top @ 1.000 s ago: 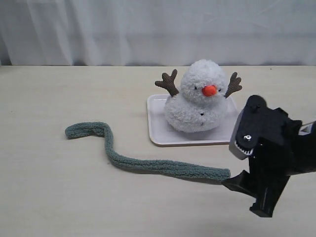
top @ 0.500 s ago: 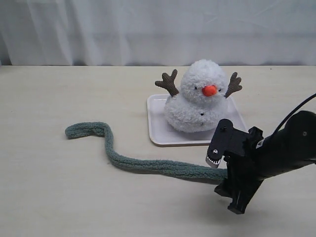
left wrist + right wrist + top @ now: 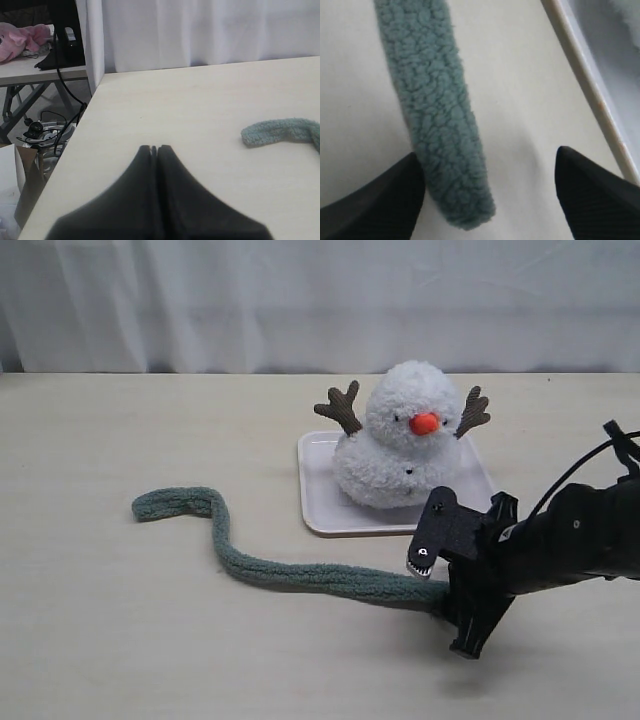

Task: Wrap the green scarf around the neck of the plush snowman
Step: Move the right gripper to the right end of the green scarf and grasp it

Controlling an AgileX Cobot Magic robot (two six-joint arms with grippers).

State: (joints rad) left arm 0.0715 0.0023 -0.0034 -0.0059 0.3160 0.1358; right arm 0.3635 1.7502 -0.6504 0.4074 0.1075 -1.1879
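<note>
Bright even light, soft shadows, blurred close-up jaws

The right arm [image 3: 580, 540] extends from the 3 o'clock edge of the exterior view, held low and pointing toward 9 o'clock; the right gripper [image 3: 443, 602] sits at about 4 o'clock in that view, jaws spread wide, one finger at 11 o'clock of the other; the left gripper [image 3: 154, 149] has its fingers pressed together, tip to tip.

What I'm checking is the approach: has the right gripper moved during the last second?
Yes. The right gripper has shifted left, from beside the tray's right corner to below its front edge, at the scarf's end.
</note>
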